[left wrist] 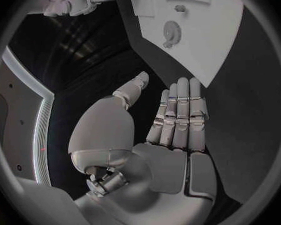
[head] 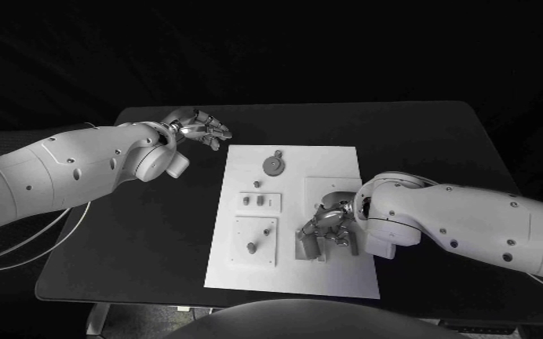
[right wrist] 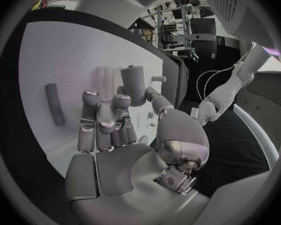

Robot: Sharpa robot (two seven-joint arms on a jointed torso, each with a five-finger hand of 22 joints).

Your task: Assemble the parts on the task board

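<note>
Working over the near-right part of the task board point(head: 340, 272), the right hand point(head: 328, 227) has its fingers curled down towards a raised white block there; right wrist view shows a short cylindrical peg point(right wrist: 133, 85) at the fingertips point(right wrist: 122, 102), apparently pinched between thumb and finger, though the contact itself is partly hidden; judged to be seating or lifting this peg, hence the low, closed posture.

Left hand point(head: 200, 129) sits off the board's far-left corner, over bare black table point(head: 430, 127); left wrist view shows its fingers point(left wrist: 182, 110) straight and together, thumb apart, holding nothing; likely parked clear so it does not crowd the working arm.

On the board: a gear point(head: 274, 165) at the far middle; two small pegs on a plate left of centre point(head: 259, 201); a further fixture plate point(head: 255, 241) near-left with small parts standing in it; a loose bar-shaped part point(right wrist: 54, 110) lies flat on the board beside the right hand.

Assembly judged incomplete; several parts not yet joined.
</note>
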